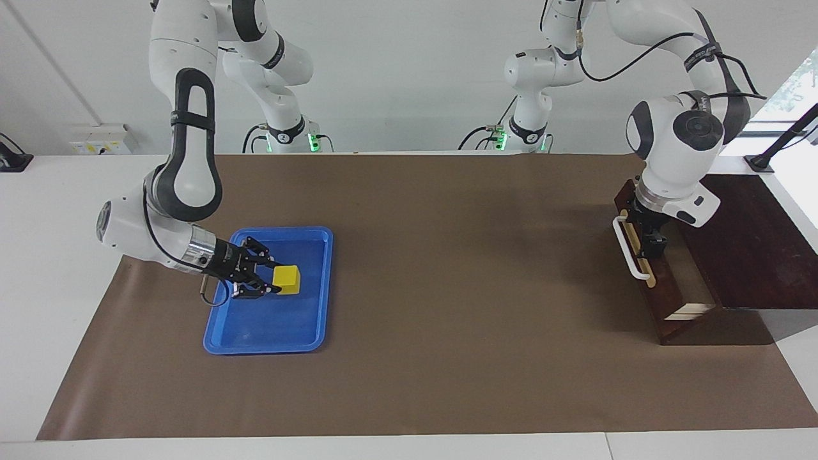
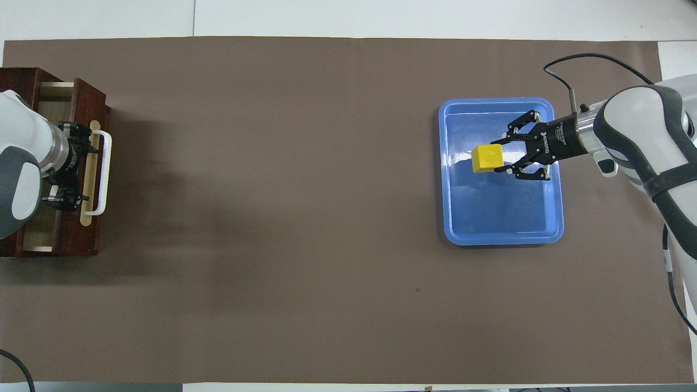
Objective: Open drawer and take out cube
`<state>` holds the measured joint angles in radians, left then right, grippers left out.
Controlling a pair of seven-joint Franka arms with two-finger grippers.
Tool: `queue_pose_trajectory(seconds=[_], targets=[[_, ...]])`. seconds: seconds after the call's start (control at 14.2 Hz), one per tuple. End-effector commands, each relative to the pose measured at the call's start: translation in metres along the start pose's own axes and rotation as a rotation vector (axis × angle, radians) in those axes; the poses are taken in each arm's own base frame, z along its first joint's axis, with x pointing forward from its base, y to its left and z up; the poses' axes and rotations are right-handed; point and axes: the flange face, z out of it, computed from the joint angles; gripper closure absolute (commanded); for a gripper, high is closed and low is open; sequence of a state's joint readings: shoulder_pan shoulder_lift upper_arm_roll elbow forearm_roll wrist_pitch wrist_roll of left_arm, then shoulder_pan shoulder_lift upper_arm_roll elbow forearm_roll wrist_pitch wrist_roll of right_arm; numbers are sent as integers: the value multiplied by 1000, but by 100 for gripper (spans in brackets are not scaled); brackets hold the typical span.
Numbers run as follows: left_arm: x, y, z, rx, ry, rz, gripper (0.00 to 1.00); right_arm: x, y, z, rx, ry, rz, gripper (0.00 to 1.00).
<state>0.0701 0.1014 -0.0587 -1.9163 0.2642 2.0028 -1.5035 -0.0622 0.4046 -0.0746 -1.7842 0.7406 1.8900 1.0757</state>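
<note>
The yellow cube (image 1: 287, 279) is in the blue tray (image 1: 307, 332), toward the right arm's end of the table. My right gripper (image 1: 276, 277) is shut on the cube, its fingertips against two opposite sides, low over the tray floor. It also shows in the overhead view (image 2: 498, 156), with the cube (image 2: 486, 158). I cannot tell whether the cube rests on the tray. The drawer (image 1: 664, 300) stands pulled out of its dark box (image 1: 754, 243). My left gripper (image 1: 650, 243) is over the open drawer just inside its front panel, beside the white handle (image 1: 629, 250), fingers apart.
Brown paper (image 1: 447, 287) covers the table between the tray and the drawer box. The drawer's pale interior (image 2: 46, 109) shows no object in the part I can see. A cable loops from the right wrist over the tray's edge.
</note>
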Motion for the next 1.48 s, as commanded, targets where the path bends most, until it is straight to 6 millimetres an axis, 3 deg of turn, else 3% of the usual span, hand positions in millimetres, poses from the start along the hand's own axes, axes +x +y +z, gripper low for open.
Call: queue_pose_trajectory(seconds=[0.0, 0.35, 0.64, 0.92, 1.13, 1.41], targets=[[18, -2, -1, -4, 27, 30, 0, 9, 14, -6, 31, -25, -1, 100], [51, -12, 7, 10, 24, 46, 0, 26, 25, -3, 38, -17, 36, 100], [65, -15, 7, 7, 25, 59, 0, 38, 33, -5, 52, -9, 61, 100], [60, -14, -26, 22, 13, 204, 0, 49, 42, 0, 61, 4, 57, 100], [52, -28, -59, -19, -83, 386, 0, 54, 45, 4, 58, 7, 30, 100], [8, -45, -101, -17, -193, 748, 0, 57, 48, 7, 53, 6, 27, 100]])
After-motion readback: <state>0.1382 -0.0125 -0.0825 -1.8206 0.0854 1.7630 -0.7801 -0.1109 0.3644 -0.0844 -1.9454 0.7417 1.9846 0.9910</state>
